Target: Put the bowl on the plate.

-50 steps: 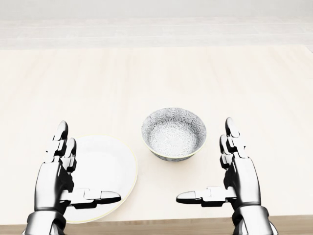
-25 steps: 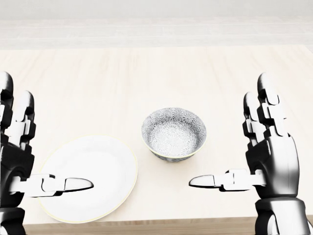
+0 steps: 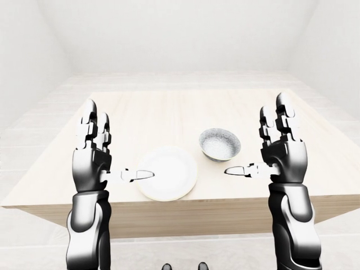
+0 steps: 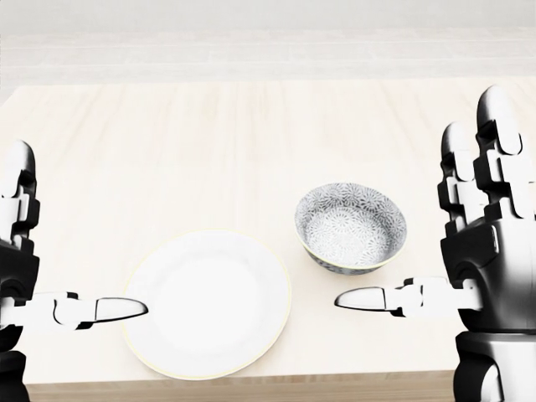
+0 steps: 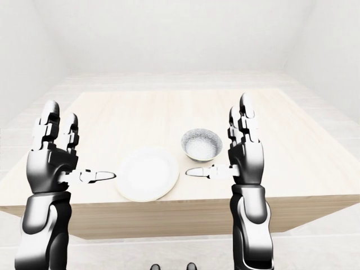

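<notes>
Table (image 4: 209, 151): pale wood grain, flat, rectangular.
Left hand (image 3: 91, 164), right hand (image 3: 287, 157): glossy black and silver, fingers spread, empty.
Plate (image 4: 208, 303): white, round, glossy.
Bowl (image 4: 350, 228): grey floral pattern, on the table just right of the plate.
Change: camera moved, dishes further right in head view.

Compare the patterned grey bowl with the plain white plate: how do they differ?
The patterned grey bowl is deep and steep-walled; the plain white plate is nearly flat. The bowl bears a floral print; the plate is bare but for a yellowish rim. The plate is wider. Both are round, empty, resting on the light wooden table.
</notes>
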Available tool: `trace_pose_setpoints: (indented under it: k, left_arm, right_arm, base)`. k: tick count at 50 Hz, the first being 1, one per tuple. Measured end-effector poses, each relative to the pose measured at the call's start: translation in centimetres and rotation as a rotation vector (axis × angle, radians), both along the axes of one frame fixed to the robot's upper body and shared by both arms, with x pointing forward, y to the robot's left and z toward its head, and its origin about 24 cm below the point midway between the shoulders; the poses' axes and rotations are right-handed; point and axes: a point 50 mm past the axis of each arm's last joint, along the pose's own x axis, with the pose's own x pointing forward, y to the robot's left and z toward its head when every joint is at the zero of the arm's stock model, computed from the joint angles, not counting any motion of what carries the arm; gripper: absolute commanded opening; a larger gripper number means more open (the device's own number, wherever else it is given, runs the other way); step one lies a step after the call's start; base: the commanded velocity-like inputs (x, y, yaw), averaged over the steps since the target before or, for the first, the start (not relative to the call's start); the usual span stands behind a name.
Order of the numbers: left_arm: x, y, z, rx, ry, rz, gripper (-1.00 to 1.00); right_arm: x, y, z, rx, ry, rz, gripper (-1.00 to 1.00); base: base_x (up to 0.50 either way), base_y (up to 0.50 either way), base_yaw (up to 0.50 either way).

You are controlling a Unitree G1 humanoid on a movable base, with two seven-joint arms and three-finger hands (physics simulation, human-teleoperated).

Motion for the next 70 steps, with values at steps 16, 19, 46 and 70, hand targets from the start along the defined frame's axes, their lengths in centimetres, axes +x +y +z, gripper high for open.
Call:
trace_pose_setpoints:
  k: [16,19,46,70]
  left_arm:
    - [0.6,0.4,-0.6,-0.004,0.03,0.035,1.0]
    - [0.7,0.4,-0.7,-0.004,0.036,0.037,1.0]
    - [1.3,0.1,-1.1,0.021,0.059,0.031,1.0]
    - [1.0,-0.1,-1.1,0.022,0.058,0.023,1.0]
  right_arm:
    - [-0.1,-0.3,0.5,0.008,-0.025,-0.005,1.0]
    - [-0.1,-0.4,0.6,0.009,-0.028,-0.006,1.0]
    - [0.0,-0.8,0.9,-0.004,-0.04,-0.011,1.0]
    - [-0.2,-0.9,0.6,-0.023,-0.025,-0.017,1.0]
  base:
    - [0.0,0.21,0.0]
    - [0.0,0.0,0.0]
    - [0.0,0.0,0.0]
    - [0.05,0.05,0.0]
